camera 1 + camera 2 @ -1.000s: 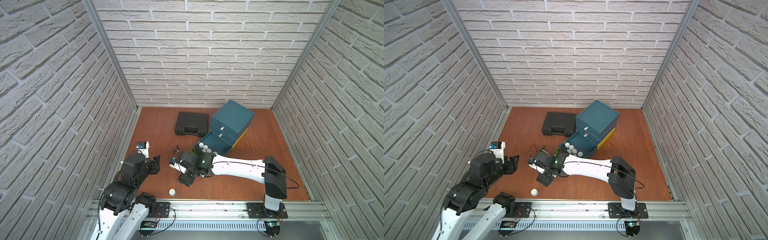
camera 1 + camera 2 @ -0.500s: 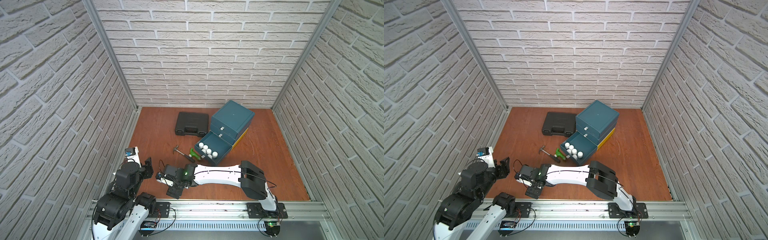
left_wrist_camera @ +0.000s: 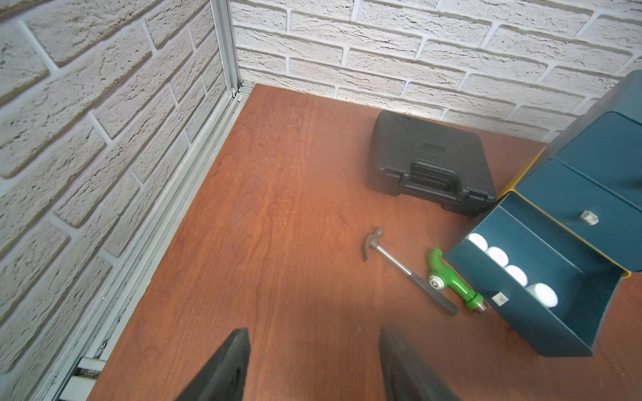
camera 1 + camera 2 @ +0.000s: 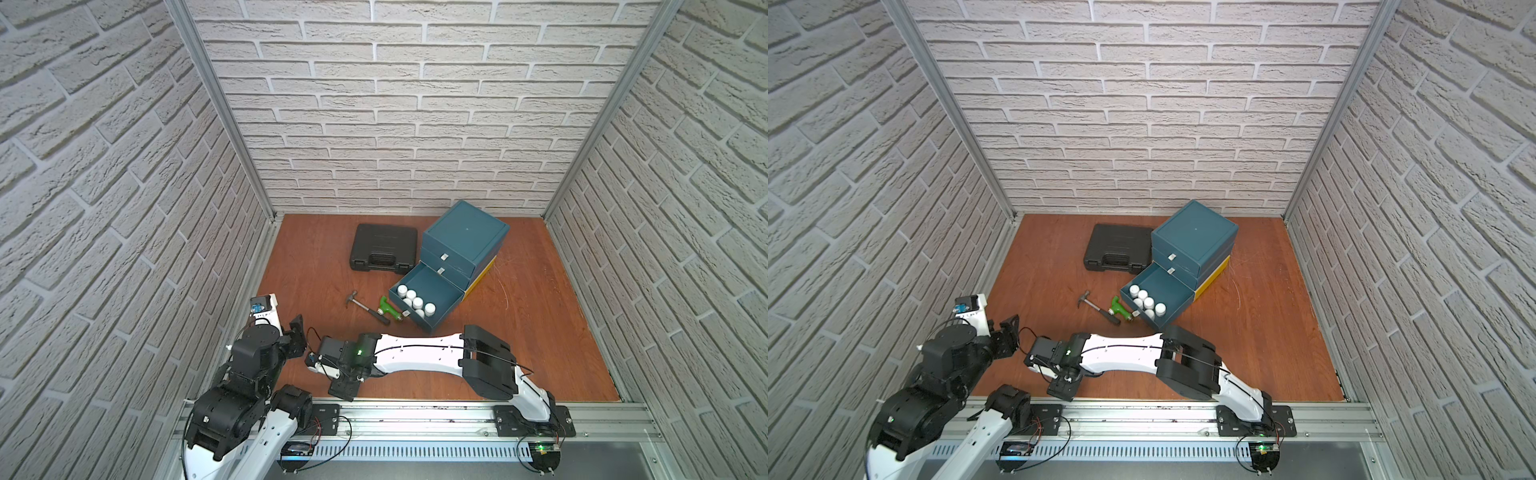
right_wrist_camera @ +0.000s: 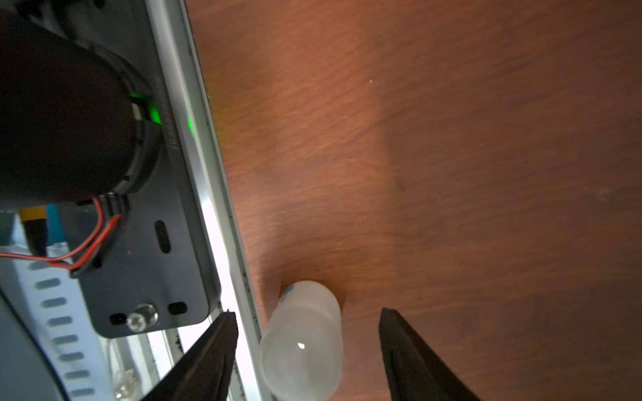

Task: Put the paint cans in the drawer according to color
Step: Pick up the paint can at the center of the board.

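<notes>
Left gripper (image 3: 314, 330) hangs slack and empty over the table's front-left part; we leave it parked. At the front edge, just beside the metal rail (image 5: 212, 222), a white paint can (image 5: 302, 342) sits between the spread fingers of the right gripper (image 5: 307, 312), with neither finger touching it. We'd center on the can, keep the rail-side finger (image 5: 212, 357) off the rail, pinch below the lid and lift straight. It likely joins the white cans (image 4: 411, 296) in the open drawer (image 4: 434, 282), right of center.
</notes>
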Motion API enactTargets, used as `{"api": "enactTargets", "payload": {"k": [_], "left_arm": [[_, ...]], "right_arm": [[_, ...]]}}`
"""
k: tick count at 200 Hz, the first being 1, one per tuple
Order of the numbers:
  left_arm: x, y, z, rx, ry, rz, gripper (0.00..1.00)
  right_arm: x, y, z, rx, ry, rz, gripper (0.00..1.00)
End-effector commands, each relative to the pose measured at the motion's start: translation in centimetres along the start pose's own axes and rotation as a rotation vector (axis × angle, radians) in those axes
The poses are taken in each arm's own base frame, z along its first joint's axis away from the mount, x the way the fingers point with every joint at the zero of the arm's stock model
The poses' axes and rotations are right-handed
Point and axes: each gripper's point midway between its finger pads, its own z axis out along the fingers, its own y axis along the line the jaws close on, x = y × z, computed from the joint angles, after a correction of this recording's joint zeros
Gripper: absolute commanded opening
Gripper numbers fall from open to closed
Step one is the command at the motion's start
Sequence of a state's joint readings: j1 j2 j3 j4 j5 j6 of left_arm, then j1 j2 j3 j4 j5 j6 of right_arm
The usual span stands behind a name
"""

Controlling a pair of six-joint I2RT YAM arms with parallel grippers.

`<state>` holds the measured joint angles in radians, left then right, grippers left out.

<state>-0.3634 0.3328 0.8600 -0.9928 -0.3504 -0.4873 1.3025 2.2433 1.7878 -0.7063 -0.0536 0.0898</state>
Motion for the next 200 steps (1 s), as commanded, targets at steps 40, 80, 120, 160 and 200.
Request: {"api": "enactTargets", "payload": {"k": [40, 80, 120, 160, 200], "left_arm": [[-0.9, 0.3, -0.5, -0.015, -0.040, -0.013, 0.64], [-1.0, 0.3, -0.5, -0.009, -0.043, -0.013, 0.64], [-1.0, 0.2, -0.5, -0.008, -0.041, -0.009, 0.64], [-0.8, 0.1, -0.3, -0.005, -0.033, -0.006, 0.64], [-0.7, -0.3, -0.1, 0.005, -0.017, 0.007, 0.64]], "right_arm": [[-0.1, -0.3, 0.2, 0.044, 0.017, 0.001, 0.53], [0.0, -0.6, 0.3, 0.057, 0.027, 0.007, 0.40], [-0.3, -1.5, -1.0, 0.087, 0.007, 0.030, 0.18], [-1.6, -6.5, -7.0, 0.192, -0.114, 0.156, 0.10], [0.4, -13.8, -12.6, 0.332, -0.158, 0.324, 0.09]]}}
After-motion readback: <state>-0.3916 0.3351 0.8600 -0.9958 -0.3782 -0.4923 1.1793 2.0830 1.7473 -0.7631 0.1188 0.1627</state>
